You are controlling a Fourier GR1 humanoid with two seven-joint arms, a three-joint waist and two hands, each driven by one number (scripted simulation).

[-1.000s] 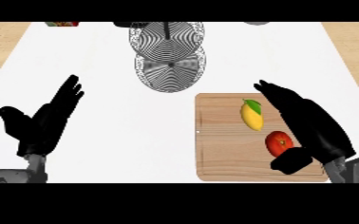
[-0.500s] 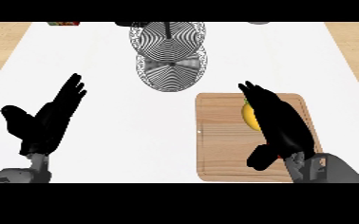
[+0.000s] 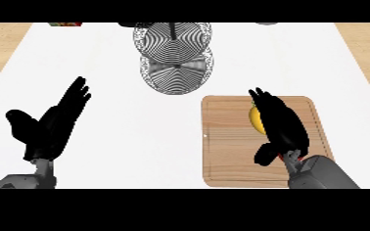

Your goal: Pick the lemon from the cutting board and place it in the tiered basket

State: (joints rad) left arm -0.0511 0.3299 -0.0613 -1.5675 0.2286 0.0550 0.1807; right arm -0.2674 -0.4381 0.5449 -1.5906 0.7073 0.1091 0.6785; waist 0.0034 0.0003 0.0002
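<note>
Early stage, nothing moved yet. Lemon sits on the cutting board, mostly hidden under the right hand, whose fingers lie stretched over it, not visibly curled round it (so no grasp, as far as shows). Tiered basket stands beyond the board's far left corner. Left hand rests released, well left of the board, above the bench. Grasp, lift, carry and drop remain.

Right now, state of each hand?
Left hand: open, fingers straight, resting at the view's left, holding nothing.
Right hand: open, fingers extended over the lemon on the cutting board; no grasp visible.
</note>
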